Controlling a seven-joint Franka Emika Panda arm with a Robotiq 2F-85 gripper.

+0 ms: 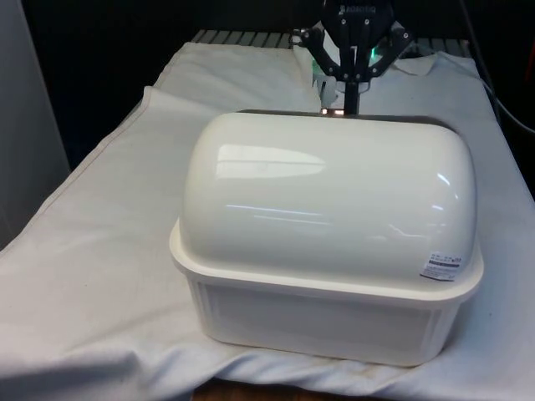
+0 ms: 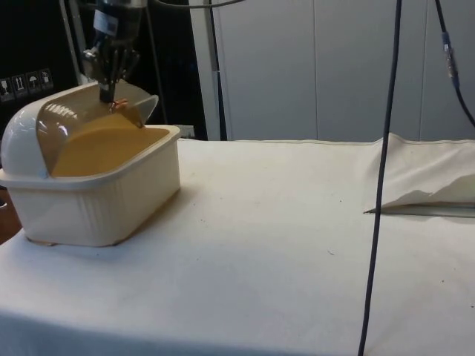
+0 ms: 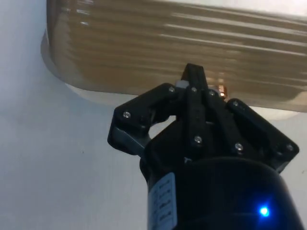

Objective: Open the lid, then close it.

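On table (image 2: 297, 245), one bread box (image 1: 326, 251), one end effector (image 2: 107, 93)

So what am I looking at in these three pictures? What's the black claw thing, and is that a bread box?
Yes, a cream bread box with a roll-up lid, standing on a table under a white cloth. The black claw is the gripper, the two-fingered hand of a robot arm. One picture looks across the table at the box's rounded back, with the gripper just behind it. Another is taken from the table's side: there the see-through brownish lid is partly raised and the gripper sits at its front edge. The third comes from a camera on the arm's wrist, looking down past the closed fingers at the ribbed lid. They appear to rest against the lid's edge.
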